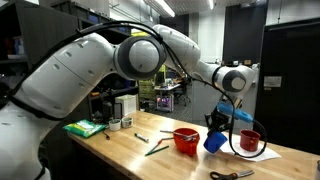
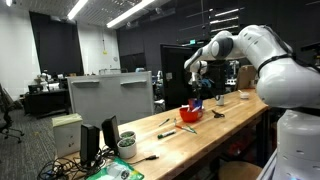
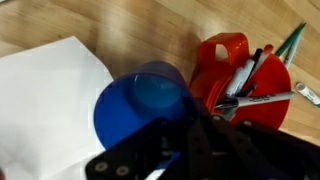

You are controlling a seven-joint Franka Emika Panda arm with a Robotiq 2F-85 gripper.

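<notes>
Your hand (image 1: 217, 125) was shut tight on the blue cup (image 1: 213, 142), which hung tilted just below it. A red cup (image 1: 186, 140) stood beside.

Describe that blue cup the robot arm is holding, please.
The blue plastic cup is small, round and glossy. It hangs tilted low over the wooden bench, pinched from above by the shut end effector. In the wrist view it sits beside a red cup of pens and overlaps the edge of a white paper sheet. It is empty.
</notes>
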